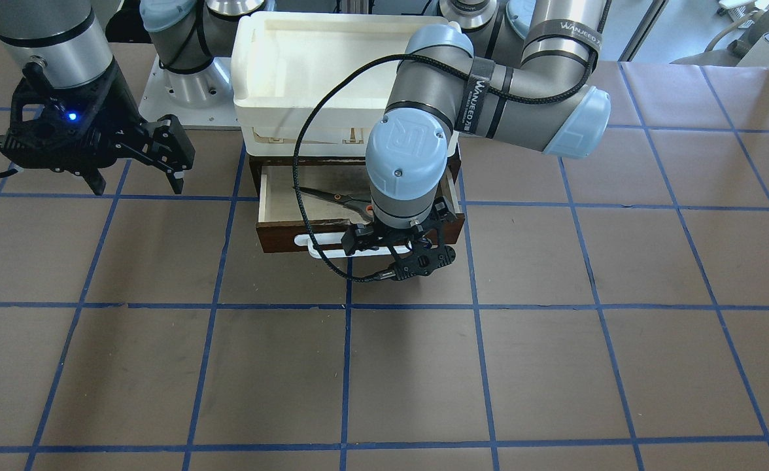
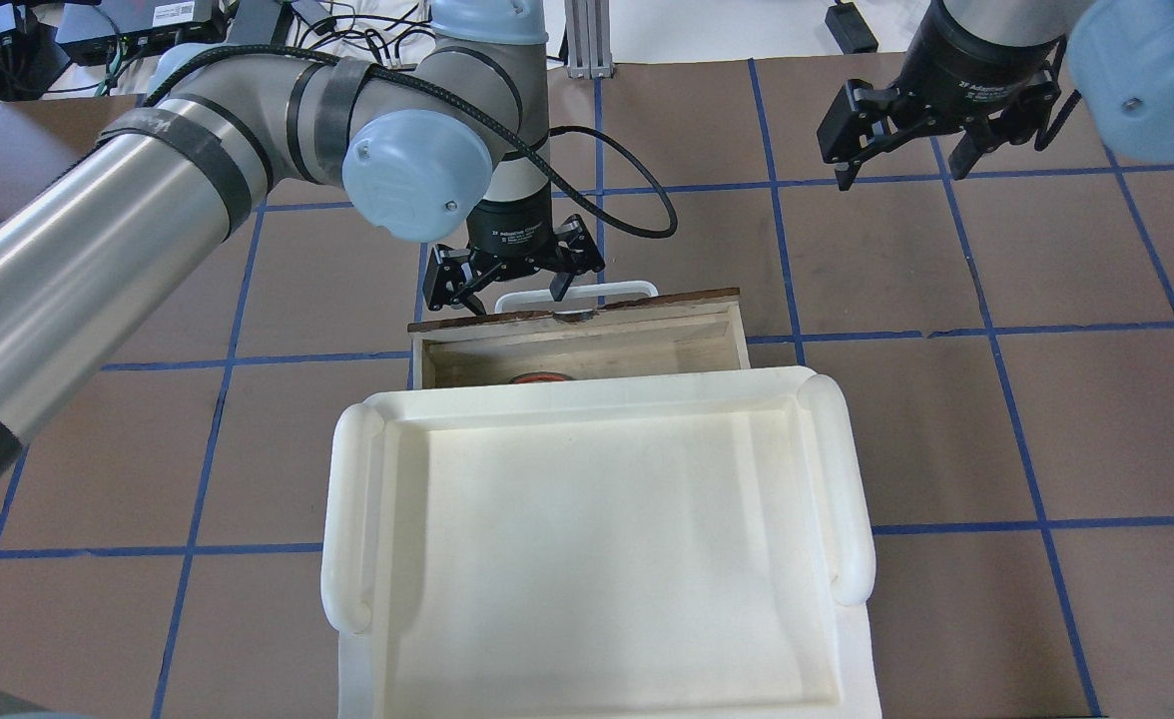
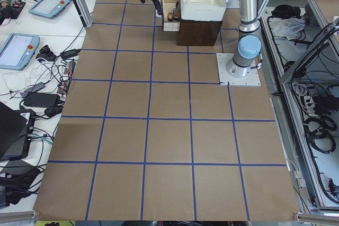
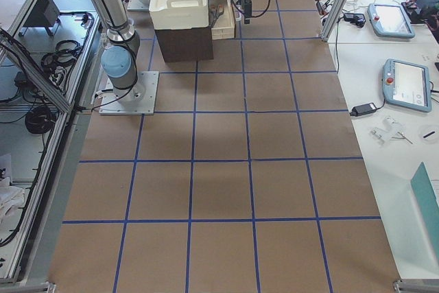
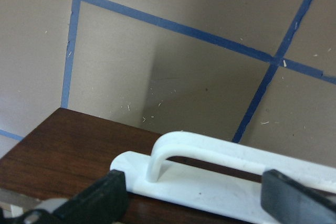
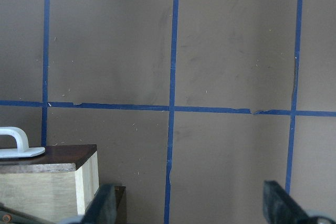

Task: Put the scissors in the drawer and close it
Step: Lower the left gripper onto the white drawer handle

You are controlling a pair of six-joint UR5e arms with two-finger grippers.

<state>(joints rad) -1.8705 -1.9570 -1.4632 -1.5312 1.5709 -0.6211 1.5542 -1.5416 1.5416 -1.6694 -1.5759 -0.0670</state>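
The dark brown drawer (image 1: 280, 237) stands pulled out from under the white tray, its pale inside showing (image 2: 647, 345). The scissors (image 1: 329, 195) lie inside it; only an orange-red bit of handle (image 2: 538, 376) shows from overhead. My left gripper (image 1: 397, 237) is open and points down at the drawer's front (image 2: 497, 297). In the left wrist view its fingers (image 5: 100, 199) stand wide apart along the white bar handle (image 5: 210, 153). My right gripper (image 1: 136, 185) is open and empty, well off to the side above the table (image 2: 898, 172).
A large white plastic tray (image 2: 347, 519) sits on top of the dark cabinet (image 3: 198, 33) that houses the drawer. The brown table with its blue tape grid (image 1: 424, 366) extends in front of the drawer. The right wrist view shows the drawer's corner (image 6: 52, 174).
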